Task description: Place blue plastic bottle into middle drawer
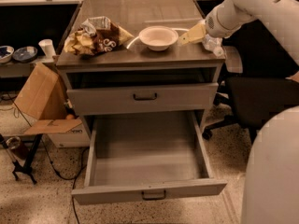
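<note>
The blue plastic bottle (213, 45), clear and crinkly, lies on the right edge of the cabinet top. My gripper (192, 33), with pale yellow fingers, hangs just above the cabinet top, between the white bowl (159, 37) and the bottle, right next to the bottle's left side. My white arm partly covers the bottle. The middle drawer (145, 164) is pulled wide open below, a flat grey tray with nothing in it and a dark handle on its front.
A closed grey drawer (142, 97) with a taller front sits above the open one. A crumpled snack bag lies on the top's left. A cardboard box (42, 99) stands left of the cabinet, a dark chair (261, 99) to its right. My white body (275, 171) fills the lower right.
</note>
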`<state>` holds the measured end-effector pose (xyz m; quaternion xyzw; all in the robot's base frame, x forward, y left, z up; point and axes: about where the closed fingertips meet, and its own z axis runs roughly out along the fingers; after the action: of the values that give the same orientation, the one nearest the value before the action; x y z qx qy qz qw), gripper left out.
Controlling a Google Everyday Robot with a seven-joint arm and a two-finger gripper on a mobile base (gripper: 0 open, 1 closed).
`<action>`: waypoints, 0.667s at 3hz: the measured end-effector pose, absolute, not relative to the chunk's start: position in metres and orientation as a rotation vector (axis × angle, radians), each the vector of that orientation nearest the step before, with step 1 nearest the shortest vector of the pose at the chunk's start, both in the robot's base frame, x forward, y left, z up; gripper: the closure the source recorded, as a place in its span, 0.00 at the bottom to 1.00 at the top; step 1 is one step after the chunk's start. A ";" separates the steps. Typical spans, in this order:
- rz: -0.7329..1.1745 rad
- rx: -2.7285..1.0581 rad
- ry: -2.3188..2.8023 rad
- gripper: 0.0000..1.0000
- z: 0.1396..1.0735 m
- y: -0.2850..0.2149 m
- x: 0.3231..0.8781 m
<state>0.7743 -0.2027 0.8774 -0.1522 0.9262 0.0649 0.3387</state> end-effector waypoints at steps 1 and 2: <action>0.143 -0.393 2.446 0.00 0.860 -0.203 0.784; 0.056 -0.344 2.536 0.02 0.836 -0.225 0.790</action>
<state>0.7898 -0.2251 0.8362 -0.1286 0.9491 0.0211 0.2869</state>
